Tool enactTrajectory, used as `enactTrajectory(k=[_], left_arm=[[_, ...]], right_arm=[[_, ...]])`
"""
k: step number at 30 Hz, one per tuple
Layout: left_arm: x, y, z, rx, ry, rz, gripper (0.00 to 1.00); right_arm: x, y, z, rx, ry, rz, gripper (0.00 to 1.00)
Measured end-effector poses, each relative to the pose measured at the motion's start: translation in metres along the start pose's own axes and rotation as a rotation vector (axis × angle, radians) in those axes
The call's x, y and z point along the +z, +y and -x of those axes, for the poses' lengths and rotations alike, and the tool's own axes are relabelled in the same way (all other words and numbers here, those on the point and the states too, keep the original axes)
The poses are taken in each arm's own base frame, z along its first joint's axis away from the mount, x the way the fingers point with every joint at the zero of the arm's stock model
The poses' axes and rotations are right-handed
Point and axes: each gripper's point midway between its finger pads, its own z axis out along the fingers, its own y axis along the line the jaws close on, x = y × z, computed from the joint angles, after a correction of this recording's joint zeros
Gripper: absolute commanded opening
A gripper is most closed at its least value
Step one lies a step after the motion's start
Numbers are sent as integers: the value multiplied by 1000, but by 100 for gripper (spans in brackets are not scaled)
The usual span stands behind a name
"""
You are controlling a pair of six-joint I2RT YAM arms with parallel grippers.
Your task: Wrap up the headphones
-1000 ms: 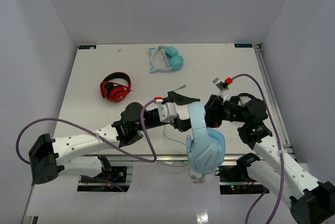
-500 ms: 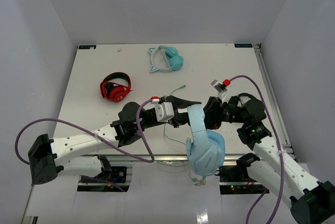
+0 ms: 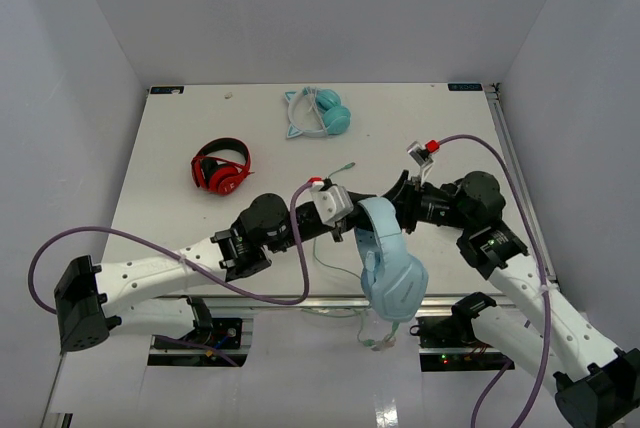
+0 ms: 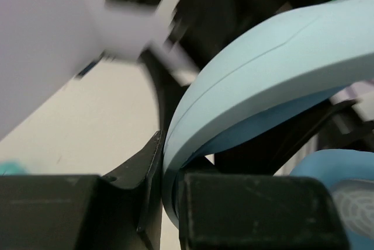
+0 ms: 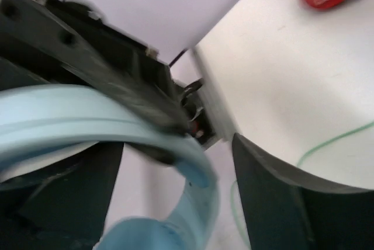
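A: Okay, left gripper [image 4: 168,174]?
B: Pinched tight on the headband [image 4: 263,69] of the headphones [image 3: 392,273].
A: And the right gripper [image 5: 175,156]?
B: Jaws wide apart, band running between them. Contact, can't tell.
A: Where are the headphones?
B: Held up, cups hanging past the near edge of the table [image 3: 200,118]. Thin green cable [image 5: 333,141] trails on the table. The red pair [image 3: 221,168] and teal pair [image 3: 318,113] lie farther back on it.
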Motion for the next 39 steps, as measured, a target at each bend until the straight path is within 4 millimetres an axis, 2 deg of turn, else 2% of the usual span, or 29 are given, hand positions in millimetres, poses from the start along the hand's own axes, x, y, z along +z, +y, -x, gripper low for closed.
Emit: enactTrajectory(k=[2,4,6,12,18,21,24,27,29,34,36,39], left_arm=[[-5,26,-20,-7,117,151,0],[-15,53,-29,-21,212,308,0],[-23,64,-35,-33,277,390,0],[-50,71,-68,-95,458,518,0],[-107,123,-106,-97,657,785,0],[-130,143,-113,-114,699,890,0],[-144,154,-115,-132,720,947,0],[-151,164,-104,-154,734,972,0],[-149,172,-83,-173,701,987,0],[-137,185,-17,-215,550,996,0],[-135,186,3,-223,505,984,0],[-135,188,31,-224,461,970,0]], right_arm=[[-3,-6,26,-72,-85,-123,88],[-14,-21,49,-133,-182,-269,89],[-26,-37,64,-181,-249,-398,90],[-56,-89,70,-233,-290,-711,91],[-70,-99,83,-263,-312,-829,95],[-71,-103,87,-271,-313,-854,95],[-68,-100,85,-297,-294,-826,92],[-59,-82,77,-374,-289,-691,90],[-54,-66,68,-427,-280,-582,89],[-40,-35,63,-538,-273,-392,89],[-35,-35,58,-567,-278,-339,89],[-26,-45,37,-562,-252,-268,88]])
